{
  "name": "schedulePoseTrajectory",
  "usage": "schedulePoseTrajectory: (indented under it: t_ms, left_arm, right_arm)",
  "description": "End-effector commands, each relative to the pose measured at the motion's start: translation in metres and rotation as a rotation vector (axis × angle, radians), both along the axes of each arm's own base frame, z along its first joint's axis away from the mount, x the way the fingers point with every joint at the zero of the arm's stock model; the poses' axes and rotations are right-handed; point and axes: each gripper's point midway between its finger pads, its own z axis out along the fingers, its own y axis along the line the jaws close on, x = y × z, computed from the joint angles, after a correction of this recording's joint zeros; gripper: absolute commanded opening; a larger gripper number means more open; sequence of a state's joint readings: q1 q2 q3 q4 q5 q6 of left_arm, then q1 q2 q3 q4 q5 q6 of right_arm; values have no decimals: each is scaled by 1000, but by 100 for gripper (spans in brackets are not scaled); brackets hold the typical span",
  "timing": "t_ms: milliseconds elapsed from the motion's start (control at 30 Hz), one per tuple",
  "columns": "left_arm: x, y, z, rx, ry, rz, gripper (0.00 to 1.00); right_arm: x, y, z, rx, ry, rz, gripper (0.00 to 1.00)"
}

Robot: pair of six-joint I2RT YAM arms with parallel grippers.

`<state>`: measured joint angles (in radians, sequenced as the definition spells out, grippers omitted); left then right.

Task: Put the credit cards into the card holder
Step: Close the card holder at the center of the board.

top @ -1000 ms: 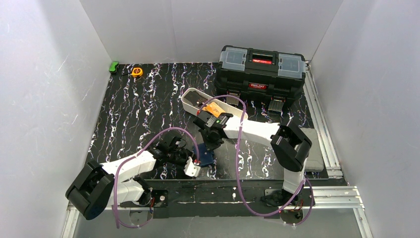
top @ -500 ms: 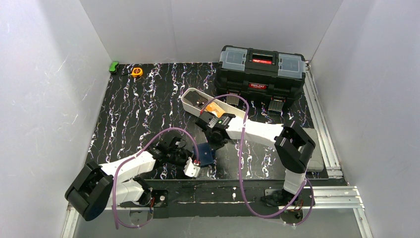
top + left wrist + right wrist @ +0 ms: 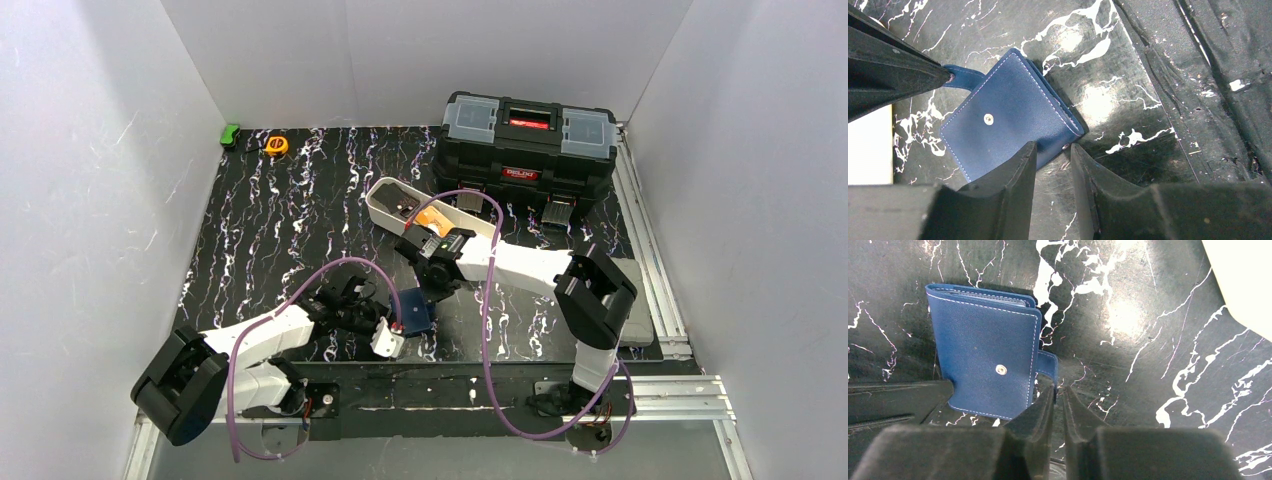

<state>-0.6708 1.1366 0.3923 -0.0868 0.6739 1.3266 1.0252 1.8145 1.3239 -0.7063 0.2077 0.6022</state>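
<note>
Pinching a corner of the navy card holder [image 3: 1008,125], the left gripper [image 3: 1053,160] has its jaws clamped on the fold edge. The right gripper [image 3: 1058,392] has its jaws just a crack apart, tips right at the loose snap tab [image 3: 1047,365], with the tab's end between them. The card holder lies folded flat by the near edge of the table [image 3: 300,220], between both arms. Further back an orange-yellow card [image 3: 432,216] sits in the white tray [image 3: 380,208], with the toolbox [image 3: 527,140] behind.
</note>
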Motion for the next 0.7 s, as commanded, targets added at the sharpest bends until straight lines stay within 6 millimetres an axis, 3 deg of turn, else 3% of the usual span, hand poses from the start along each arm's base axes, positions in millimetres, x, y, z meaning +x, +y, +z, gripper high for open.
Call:
schedulePoseTrajectory:
  t_ms: [0, 67, 667]
  left_arm:
    - [-9, -4, 7, -33, 23, -33, 30]
    - [-10, -4, 6, -31, 25, -31, 30]
    - [-12, -4, 5, -34, 22, -45, 31]
  right_arm:
    - [3, -1, 5, 14, -19, -17, 13]
    - [3, -1, 5, 14, -18, -20, 1]
    - [0, 22, 22, 141, 9, 29, 1]
